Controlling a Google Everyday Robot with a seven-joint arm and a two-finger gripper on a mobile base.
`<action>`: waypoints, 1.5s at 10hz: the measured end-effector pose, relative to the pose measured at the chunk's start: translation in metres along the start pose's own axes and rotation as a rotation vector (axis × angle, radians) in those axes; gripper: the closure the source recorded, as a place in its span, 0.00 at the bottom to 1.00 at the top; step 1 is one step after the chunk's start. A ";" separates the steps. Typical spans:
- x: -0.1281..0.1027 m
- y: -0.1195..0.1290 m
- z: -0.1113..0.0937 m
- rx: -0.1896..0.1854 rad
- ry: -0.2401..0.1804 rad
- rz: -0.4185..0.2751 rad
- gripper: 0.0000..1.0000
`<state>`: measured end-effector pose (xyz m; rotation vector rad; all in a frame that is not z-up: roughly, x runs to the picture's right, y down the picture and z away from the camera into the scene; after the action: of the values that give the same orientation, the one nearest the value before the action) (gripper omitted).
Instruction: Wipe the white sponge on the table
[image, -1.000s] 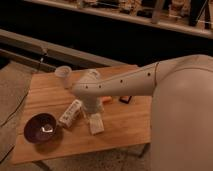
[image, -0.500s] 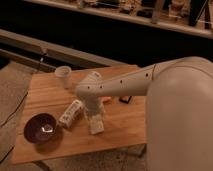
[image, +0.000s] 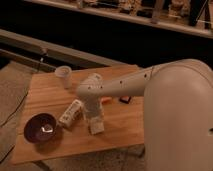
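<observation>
Because the white sponge (image: 96, 126) lies on the bench (image: 50, 92) directly under the gripper (image: 94, 117), its long side running roughly toward the front edge, the gripper, spread wide and probably holding nothing, needs only to descend.

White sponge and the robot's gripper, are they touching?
Cannot tell. The camera view shows the gripper right above the white sponge on the table, but the arm hides the spot where they would meet.
</observation>
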<state>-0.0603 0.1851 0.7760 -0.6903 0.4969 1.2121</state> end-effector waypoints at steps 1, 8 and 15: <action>0.000 -0.001 0.002 0.000 0.002 0.002 0.35; -0.002 -0.025 0.004 0.031 0.006 0.044 0.99; -0.028 -0.071 0.014 0.092 0.023 0.108 1.00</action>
<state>-0.0008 0.1631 0.8199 -0.6063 0.6122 1.2757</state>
